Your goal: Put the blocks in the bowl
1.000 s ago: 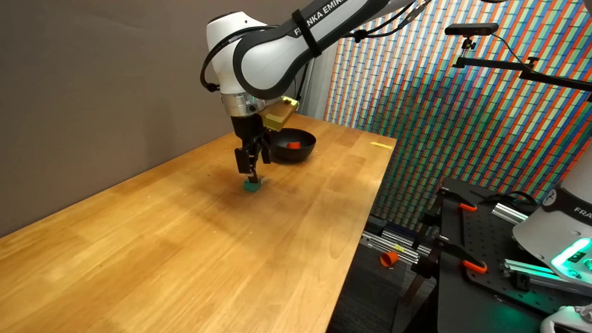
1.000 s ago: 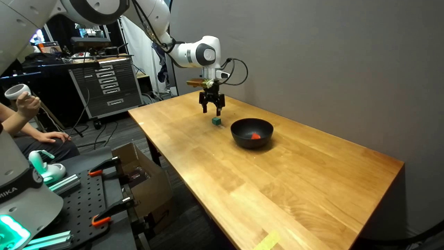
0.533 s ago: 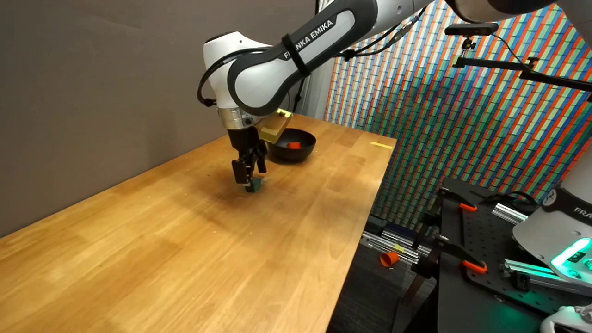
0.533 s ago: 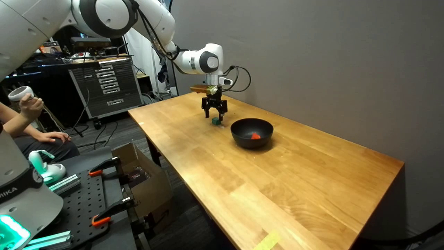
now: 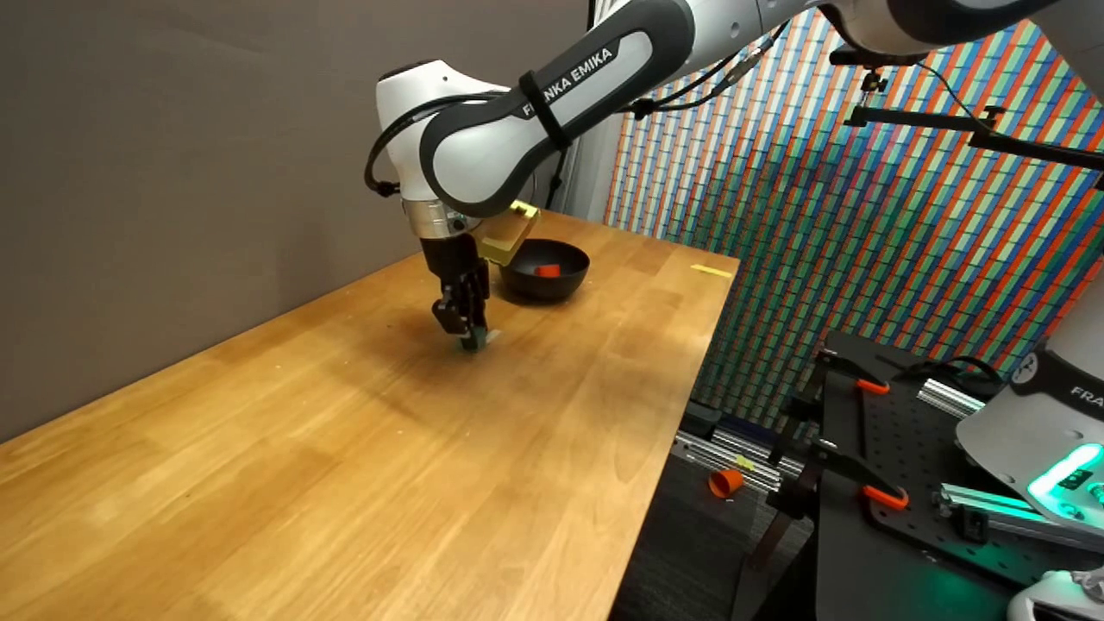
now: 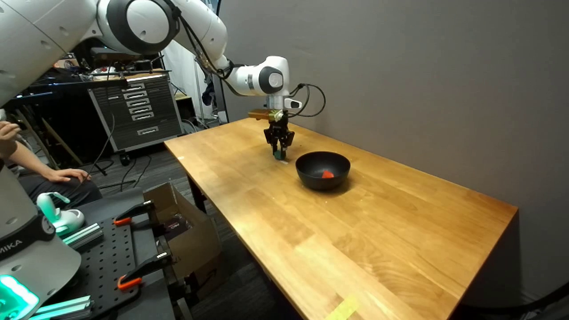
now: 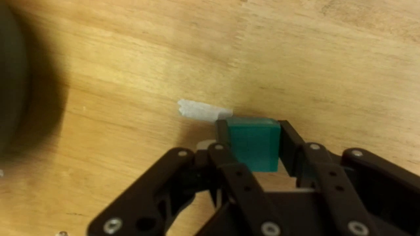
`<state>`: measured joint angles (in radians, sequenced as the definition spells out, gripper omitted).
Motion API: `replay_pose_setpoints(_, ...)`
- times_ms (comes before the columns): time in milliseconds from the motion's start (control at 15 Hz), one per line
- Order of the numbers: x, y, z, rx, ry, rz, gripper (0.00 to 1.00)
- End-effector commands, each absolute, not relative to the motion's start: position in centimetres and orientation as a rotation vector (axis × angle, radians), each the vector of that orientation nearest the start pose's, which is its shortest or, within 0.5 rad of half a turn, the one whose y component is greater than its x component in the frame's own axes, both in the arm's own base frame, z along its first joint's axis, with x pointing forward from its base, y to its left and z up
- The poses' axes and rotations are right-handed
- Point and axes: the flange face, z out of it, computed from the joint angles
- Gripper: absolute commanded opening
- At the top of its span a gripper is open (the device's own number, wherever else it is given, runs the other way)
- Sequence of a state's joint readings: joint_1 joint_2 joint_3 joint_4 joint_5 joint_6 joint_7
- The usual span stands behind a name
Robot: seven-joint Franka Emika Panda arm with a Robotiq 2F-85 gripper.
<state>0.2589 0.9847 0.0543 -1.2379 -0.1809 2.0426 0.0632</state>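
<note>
The green block (image 7: 254, 149) is pinched between both finger pads in the wrist view, so my gripper (image 7: 255, 136) is shut on it. In an exterior view only a little green of the block (image 6: 279, 155) shows between the fingertips, at table level. Whether it still touches the wood I cannot tell. The black bowl (image 6: 322, 183) stands upright close by, and the red-orange block (image 6: 327, 174) lies inside it. Both also appear in an exterior view, bowl (image 5: 543, 293) and red-orange block (image 5: 548, 271). At the wrist view's left edge, part of the bowl (image 7: 10, 75) shows as a dark curve.
A strip of white tape (image 7: 200, 109) is on the table beside the gripped block. The grey wall (image 6: 400, 111) runs along the table's back edge. Yellow tape (image 5: 711, 270) marks one end of the wooden table (image 5: 388, 483).
My gripper has come down over the green block, and its fingers have closed from wide apart onto the block's sides. The bowl and the red-orange block have stayed put.
</note>
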Motion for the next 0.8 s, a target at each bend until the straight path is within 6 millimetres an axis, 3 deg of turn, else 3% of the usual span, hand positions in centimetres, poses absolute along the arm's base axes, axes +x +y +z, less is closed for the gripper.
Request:
replay_pose_setpoints(0, 70.8, 19.4, 19.1, -3.319, -0.495, 0.158, 0.15)
replay_pose_setpoints(333, 71.0, 14.6, 24.7, -3.507, -0.298, 0.018, 0.16)
replay_pose_setpoints(667, 69.6, 9.0, 25.9, -3.625, -0.014, 0.007, 0.18)
replay_pose_setpoints(733, 69.2, 8.2, 25.7, -3.636, 0.027, 0.02, 0.65)
